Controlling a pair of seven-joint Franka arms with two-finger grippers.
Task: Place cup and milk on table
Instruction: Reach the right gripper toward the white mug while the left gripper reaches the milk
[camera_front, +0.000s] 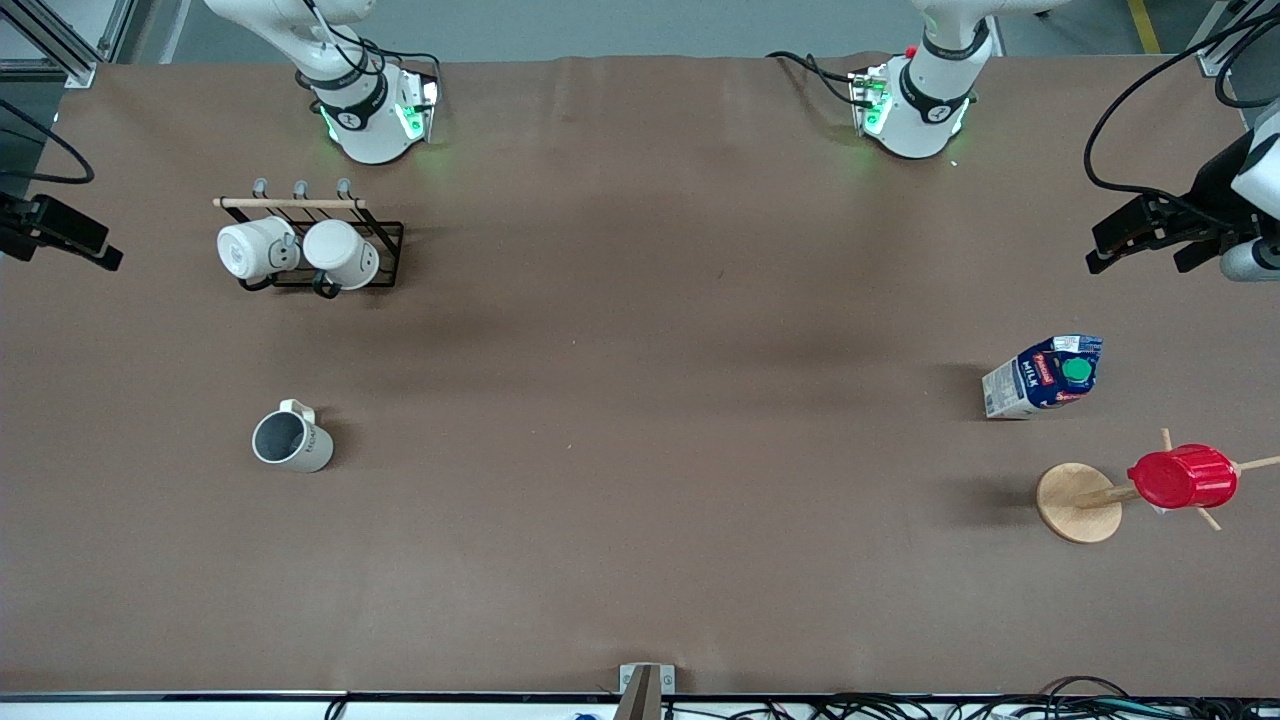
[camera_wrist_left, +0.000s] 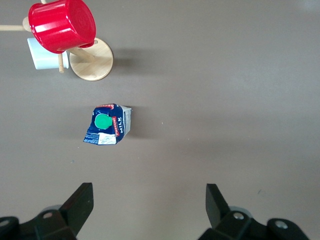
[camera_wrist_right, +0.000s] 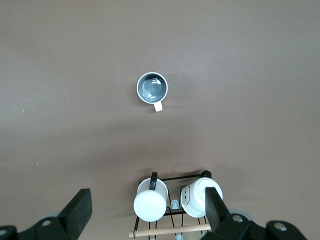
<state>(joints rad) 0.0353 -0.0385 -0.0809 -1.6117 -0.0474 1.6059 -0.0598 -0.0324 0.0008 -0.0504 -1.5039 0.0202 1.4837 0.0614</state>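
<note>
The cup (camera_front: 290, 440) is a cream-white mug with a dark grey inside. It stands upright on the brown table (camera_front: 640, 400) toward the right arm's end, and also shows in the right wrist view (camera_wrist_right: 152, 88). The milk (camera_front: 1045, 375) is a blue-and-white carton with a green cap. It stands on the table toward the left arm's end, and also shows in the left wrist view (camera_wrist_left: 107, 125). My left gripper (camera_wrist_left: 150, 205) is open and empty, high over the table near the milk. My right gripper (camera_wrist_right: 147, 200) is open and empty, high over the mug rack.
A black wire rack (camera_front: 310, 250) holds two white mugs, farther from the front camera than the cup. A wooden mug tree (camera_front: 1078, 502) carries a red ribbed cup (camera_front: 1183, 477), nearer to the front camera than the milk.
</note>
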